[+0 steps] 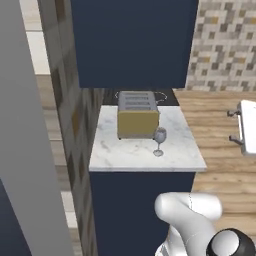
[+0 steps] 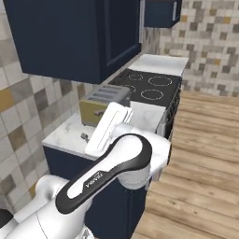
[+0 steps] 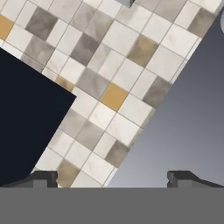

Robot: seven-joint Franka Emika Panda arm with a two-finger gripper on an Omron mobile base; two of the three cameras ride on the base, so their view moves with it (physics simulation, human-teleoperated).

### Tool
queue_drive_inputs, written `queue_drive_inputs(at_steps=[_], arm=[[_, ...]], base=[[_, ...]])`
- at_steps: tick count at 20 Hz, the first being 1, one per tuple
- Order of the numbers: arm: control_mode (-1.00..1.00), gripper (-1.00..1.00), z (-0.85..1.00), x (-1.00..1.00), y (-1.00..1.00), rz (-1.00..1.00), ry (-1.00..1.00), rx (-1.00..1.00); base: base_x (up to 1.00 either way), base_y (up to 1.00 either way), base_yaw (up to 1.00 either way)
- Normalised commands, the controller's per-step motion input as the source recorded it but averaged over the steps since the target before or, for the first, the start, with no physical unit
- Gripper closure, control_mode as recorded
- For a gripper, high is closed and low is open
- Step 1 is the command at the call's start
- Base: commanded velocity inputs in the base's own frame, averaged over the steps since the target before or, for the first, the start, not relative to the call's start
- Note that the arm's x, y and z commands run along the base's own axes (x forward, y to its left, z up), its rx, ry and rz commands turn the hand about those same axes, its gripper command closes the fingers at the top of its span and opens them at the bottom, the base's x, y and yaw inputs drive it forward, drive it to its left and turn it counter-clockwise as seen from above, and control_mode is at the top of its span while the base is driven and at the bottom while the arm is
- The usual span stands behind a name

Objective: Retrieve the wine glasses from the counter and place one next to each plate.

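Note:
One smoky-grey wine glass [image 1: 159,141] stands upright on the short marble counter [image 1: 120,152], just in front of the toaster's right corner. Its bowl, stem and round foot are all visible. In the hand view my gripper [image 3: 113,178] is open, its two dark fingertips [image 3: 43,178] far apart with nothing between them. It faces a tiled wall, a dark navy cabinet face and a grey panel. In the right base view my white hand [image 2: 108,127] hangs over the counter's [image 2: 60,135] front part beside the toaster and covers the glass. The plates are out of view.
A yellow toaster [image 1: 137,116] sits at the counter's back. A black stove top [image 2: 150,86] adjoins the counter. Navy upper cabinets [image 1: 132,42] hang overhead. A tiled wall [image 1: 70,115] and a grey panel [image 1: 22,150] close the left side. Wooden floor [image 1: 220,150] lies right.

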Motion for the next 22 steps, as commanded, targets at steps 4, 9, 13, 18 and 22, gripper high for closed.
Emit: queue_drive_inputs(at_steps=[4,9,13,18,22], arm=[[1.00,-1.00,0.00,0.00,0.00,0.00,0.00,0.00],[1.00,-1.00,0.00,0.00,0.00,0.00,0.00,0.00],[1.00,-1.00,0.00,0.00,0.00,0.00,0.00,0.00],[1.00,-1.00,0.00,0.00,0.00,0.00,0.00,0.00],[1.00,-1.00,0.00,0.00,0.00,0.00,0.00,0.00]], base=[[-0.01,-0.03,-0.20],[0.18,0.10,-0.31],[0.04,0.18,-0.26],[0.09,0.08,-0.04],[0.55,0.04,-0.01]])
